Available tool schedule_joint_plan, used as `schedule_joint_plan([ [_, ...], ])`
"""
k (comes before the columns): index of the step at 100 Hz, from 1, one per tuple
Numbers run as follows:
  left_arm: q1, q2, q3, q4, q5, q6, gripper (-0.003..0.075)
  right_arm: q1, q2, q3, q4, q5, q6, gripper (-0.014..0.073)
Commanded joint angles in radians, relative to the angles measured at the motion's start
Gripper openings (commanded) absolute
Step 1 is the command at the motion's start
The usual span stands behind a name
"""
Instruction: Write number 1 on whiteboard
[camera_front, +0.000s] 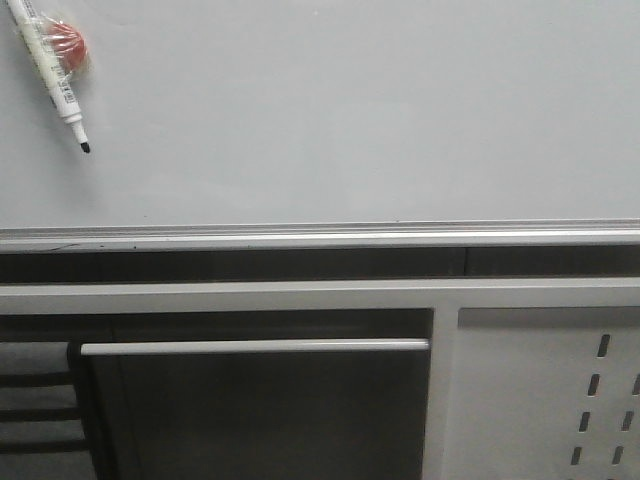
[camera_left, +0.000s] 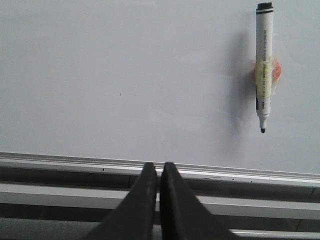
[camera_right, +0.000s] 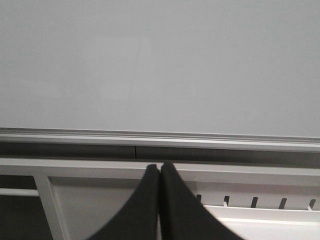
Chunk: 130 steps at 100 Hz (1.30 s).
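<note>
Office or lab setting — plain wall-mounted whiteboard (camera_front: 350, 110) with silver rail (camera_front: 320, 238), marker (camera_front: 50, 72) stuck to it, grey metal panel (camera_front: 545, 395) with slot holes below.

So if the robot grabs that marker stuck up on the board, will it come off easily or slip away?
The marker looks like a slim, stiff plastic tube, so probably light and rigid. It seems taped to a red disc, maybe a magnet, so it may resist slightly, then pop off the whiteboard. Its smooth round barrel could slip or twist in a gripper.
</note>
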Motion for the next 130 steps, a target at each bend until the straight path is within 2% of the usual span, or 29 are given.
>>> schedule_joint_plan([
  [1, 0.002, -0.020, 0.040, -0.006, -0.068, -0.007, -0.0020, -0.003, -0.019, 0.027, -0.008, -0.074, -0.003, -0.0055],
  [112, 0.002, -0.020, 0.040, -0.006, -0.068, -0.007, -0.0020, -0.003, -0.019, 0.027, -0.008, -0.077, -0.003, -0.0055],
  [130, 0.002, -0.020, 0.040, -0.008, -0.068, -0.007, -0.0020, -0.003, -0.019, 0.027, 0.068, -0.082, -0.003, -0.0055],
])
